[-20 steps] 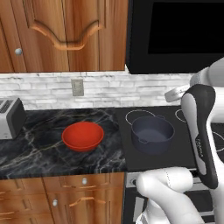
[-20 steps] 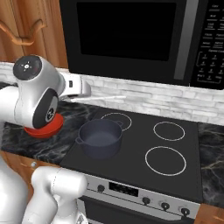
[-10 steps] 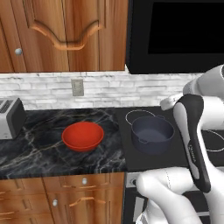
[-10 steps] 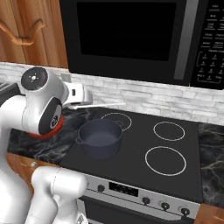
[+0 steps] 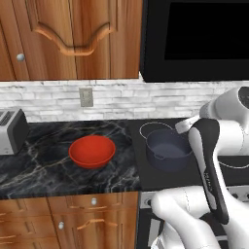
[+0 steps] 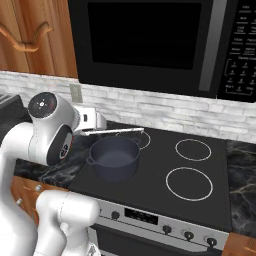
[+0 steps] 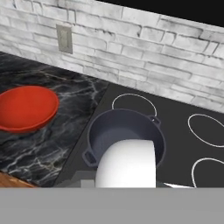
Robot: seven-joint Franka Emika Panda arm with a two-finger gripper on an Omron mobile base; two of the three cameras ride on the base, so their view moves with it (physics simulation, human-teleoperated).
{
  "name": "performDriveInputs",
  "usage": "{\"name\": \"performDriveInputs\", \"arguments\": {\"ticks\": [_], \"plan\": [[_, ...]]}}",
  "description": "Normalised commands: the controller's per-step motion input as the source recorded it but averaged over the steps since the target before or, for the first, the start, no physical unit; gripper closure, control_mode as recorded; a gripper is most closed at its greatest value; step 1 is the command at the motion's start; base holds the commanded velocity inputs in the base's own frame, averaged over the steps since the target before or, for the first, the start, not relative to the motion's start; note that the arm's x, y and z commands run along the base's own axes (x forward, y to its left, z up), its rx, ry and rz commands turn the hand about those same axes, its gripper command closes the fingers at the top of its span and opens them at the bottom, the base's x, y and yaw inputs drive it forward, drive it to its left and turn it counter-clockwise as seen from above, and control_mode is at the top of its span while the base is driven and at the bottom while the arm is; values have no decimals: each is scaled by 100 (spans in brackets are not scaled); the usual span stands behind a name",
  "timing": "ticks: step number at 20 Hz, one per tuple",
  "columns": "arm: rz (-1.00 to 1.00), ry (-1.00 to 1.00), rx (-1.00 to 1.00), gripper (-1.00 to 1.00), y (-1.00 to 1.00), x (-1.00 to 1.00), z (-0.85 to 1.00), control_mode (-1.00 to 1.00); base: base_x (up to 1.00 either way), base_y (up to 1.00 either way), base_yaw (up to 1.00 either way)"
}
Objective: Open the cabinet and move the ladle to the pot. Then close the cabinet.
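Note:
The cabinet [image 5: 73,39] fills the upper left, its arched door shut and a small silver knob [image 5: 20,57] at the door's left edge. The dark pot [image 5: 168,150] stands on the stove's front left burner; from the other side the pot [image 6: 114,159] looks empty. My gripper [image 6: 95,131] sits just behind the white elbow at the pot's left rim, fingers hidden. From it the ladle's thin pale handle [image 6: 119,131] runs level across the pot's far rim. In the hand view the pot [image 7: 124,129] lies just below, its near part hidden.
A red bowl [image 5: 92,151] rests on the black marble counter [image 5: 44,160] left of the stove [image 6: 195,175], and a toaster [image 5: 10,130] stands at the far left. The black microwave [image 6: 150,40] hangs over the stove. Drawer fronts [image 5: 73,214] run below the counter.
The arm's elbow has dropped and swung lower. The hand and the ladle handle have come down with it, closer to the pot's rim. Cabinet, pot and bowl have stayed put.

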Motion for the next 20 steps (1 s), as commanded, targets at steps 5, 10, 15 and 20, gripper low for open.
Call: {"name": "performDriveInputs", "arguments": {"ticks": [5,10,15,20], "plan": [[0,1,-3,100,0,1,-26,-100,0,0,0],[0,0,-2,100,0,8,-15,-100,0,0,0],[-1,2,-2,100,0,15,-10,-100,0,0,0],[0,0,-4,100,0,7,-17,-100,0,0,0]]}}
